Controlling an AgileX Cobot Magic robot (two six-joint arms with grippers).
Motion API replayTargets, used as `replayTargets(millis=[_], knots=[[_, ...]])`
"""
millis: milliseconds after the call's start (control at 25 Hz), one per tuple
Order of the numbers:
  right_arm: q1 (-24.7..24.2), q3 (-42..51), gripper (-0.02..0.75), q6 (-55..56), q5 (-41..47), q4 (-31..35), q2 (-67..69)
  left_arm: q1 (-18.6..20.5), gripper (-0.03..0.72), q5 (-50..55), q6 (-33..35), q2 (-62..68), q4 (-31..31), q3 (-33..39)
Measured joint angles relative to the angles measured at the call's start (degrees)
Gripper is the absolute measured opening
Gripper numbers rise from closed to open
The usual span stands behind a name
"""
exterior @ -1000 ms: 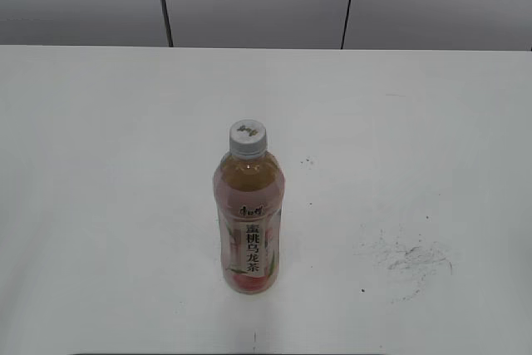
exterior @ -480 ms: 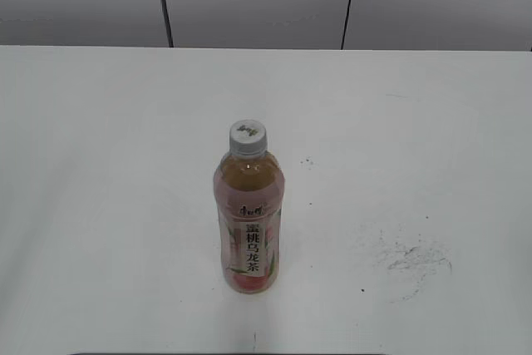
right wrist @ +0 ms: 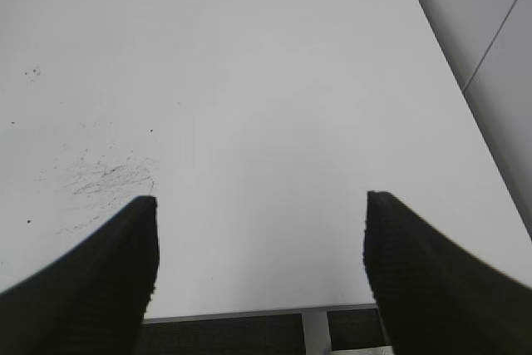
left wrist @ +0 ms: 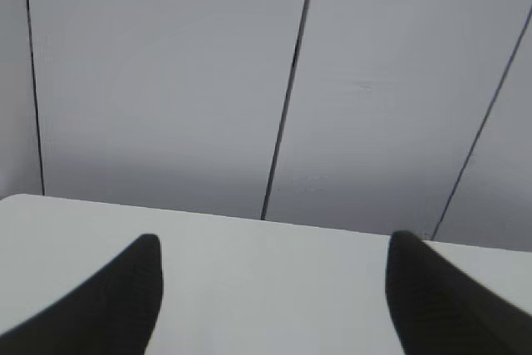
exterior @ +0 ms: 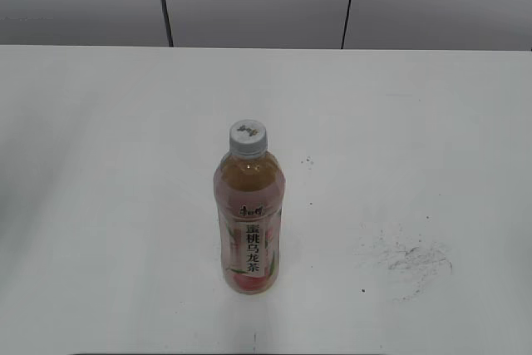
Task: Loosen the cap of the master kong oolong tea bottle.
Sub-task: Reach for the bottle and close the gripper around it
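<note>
bottle: standing upright mid-table, label facing the camera, nothing touching it
cap: on the neck, looks fully seated
left gripper: jaws spread wide, holding nothing, looking over bare table toward the wall
right gripper: also wide and empty, near the table's edge, scuff marks at its 10 o'clock
step: nothing started yet, I'd say
tip: probably clamp the body below the shoulder with one gripper first, then drop the other straight over the cap, square on the ribs. Don't squeeze so hard the plastic buckles.
</note>
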Motion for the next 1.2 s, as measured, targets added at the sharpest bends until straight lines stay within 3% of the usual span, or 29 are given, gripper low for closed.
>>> replayTargets(millis=[200,560,1040,1200], knots=[[0.00,0.00,0.575,0.00,0.00,0.00,0.00,-1.68,0.498,-14.57,0.00,16.92,-0.20,0.04],[0.00,0.00,0.575,0.00,0.00,0.00,0.00,-8.75,0.498,-36.62,0.00,38.44,3.98,0.04],[0.00,0.00,0.575,0.00,0.00,0.00,0.00,-9.52,0.498,-60.61,-0.05,57.75,4.22,0.04],[0.00,0.00,0.575,0.00,0.00,0.00,0.00,-9.52,0.498,-62.98,-1.39,59.43,4.04,0.04]])
